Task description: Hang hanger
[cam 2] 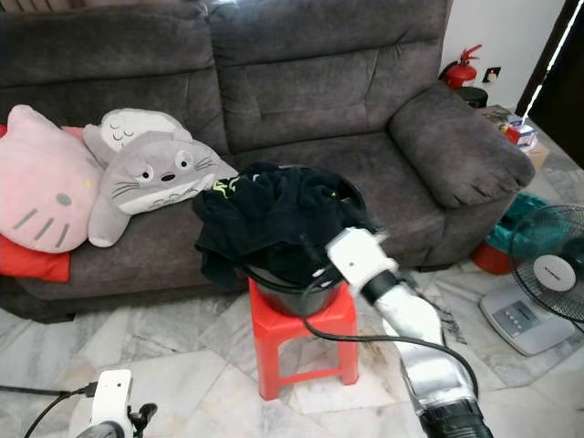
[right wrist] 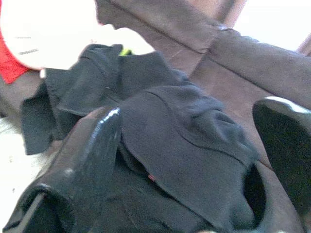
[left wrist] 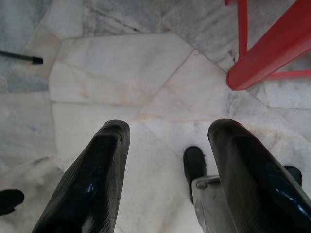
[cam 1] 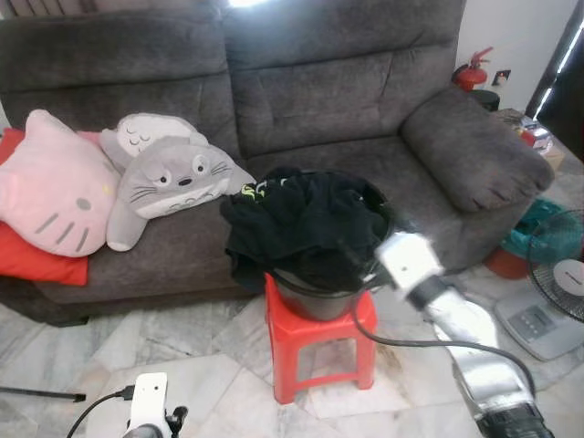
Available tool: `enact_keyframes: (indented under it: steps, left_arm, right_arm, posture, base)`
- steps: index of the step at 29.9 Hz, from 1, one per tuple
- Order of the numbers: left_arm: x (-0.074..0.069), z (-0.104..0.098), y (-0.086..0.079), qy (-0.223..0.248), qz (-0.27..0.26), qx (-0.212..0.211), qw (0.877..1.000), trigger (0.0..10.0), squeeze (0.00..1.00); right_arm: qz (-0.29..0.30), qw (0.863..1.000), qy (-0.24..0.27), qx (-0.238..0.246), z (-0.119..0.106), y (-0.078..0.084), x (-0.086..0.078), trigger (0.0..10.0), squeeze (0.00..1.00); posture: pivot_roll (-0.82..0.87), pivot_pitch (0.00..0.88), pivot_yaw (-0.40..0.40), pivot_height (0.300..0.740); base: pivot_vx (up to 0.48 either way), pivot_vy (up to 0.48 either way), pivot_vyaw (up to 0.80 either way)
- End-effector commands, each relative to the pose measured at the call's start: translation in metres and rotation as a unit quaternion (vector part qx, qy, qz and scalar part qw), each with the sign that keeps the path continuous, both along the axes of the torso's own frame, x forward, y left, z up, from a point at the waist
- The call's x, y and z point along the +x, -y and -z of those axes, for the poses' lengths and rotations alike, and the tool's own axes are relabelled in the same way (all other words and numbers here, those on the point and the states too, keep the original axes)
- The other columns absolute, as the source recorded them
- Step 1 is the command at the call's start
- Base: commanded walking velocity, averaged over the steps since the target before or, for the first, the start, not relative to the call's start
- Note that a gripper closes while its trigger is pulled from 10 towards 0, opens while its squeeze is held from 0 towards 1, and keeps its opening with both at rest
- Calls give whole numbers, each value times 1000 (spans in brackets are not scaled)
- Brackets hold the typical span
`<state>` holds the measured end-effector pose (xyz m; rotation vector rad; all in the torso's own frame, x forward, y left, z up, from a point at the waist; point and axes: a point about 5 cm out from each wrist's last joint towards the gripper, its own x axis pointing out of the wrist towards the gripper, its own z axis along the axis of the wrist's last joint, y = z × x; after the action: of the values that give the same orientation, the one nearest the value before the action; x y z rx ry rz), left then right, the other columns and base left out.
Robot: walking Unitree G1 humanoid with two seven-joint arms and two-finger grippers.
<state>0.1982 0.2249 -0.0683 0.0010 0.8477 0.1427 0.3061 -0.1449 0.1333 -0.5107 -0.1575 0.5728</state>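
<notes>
Hanger: none can be made out yet; if one is here, it is judged to be buried in the black clothes heaped in the dark bucket just ahead of the right gripper. That gripper is held wide open, nothing between its fingers, and the pile lies right between and beyond them. Under the bucket, the red stool is seen, and past the pile, the grey sofa with its plush cushions well off to the gripper's left.

The left gripper is hung low and idle, spread open and empty, over the marble floor, with a stool leg near it.

Risk now: cloth alone could be pinched instead of a hanger, since the thing is hidden. A hard push might also tip the bucket, perched as it is on a small stool.

The folds of fabric and the open jaws are given up close by the right wrist view; the stool, the bucket's perch and the arm's cable are given by the head views.
</notes>
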Motion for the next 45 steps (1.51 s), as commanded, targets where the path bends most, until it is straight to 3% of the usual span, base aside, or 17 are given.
enact_keyframes:
  steps: [1, 12, 30, 45]
  left_arm:
    - [-5, 2, -5, -8, -21, -4, 1000, 10000, 0]
    - [-6, 2, -5, -9, -20, -7, 1000, 10000, 0]
    - [-4, 1, -6, -8, -18, -8, 1000, 10000, 0]
    - [-4, 1, -6, -4, -18, -9, 1000, 10000, 0]
  right_arm:
    - [-23, 999, -20, -16, 0, -5, 2, 10000, 0]
    - [31, 991, -52, -116, 11, 14, 13, 10000, 0]
    - [48, 987, -97, -120, 26, 19, 18, 10000, 0]
    - [38, 991, -48, -120, 11, 16, 33, 10000, 0]
  posture:
    - [-158, 0, 63, 740]
    - [-164, 0, 73, 740]
    - [-160, 0, 82, 740]
    - [-154, 0, 78, 740]
  base:
    - [0, 0, 0]
    - [0, 0, 0]
    - [0, 0, 0]
    - [0, 0, 0]
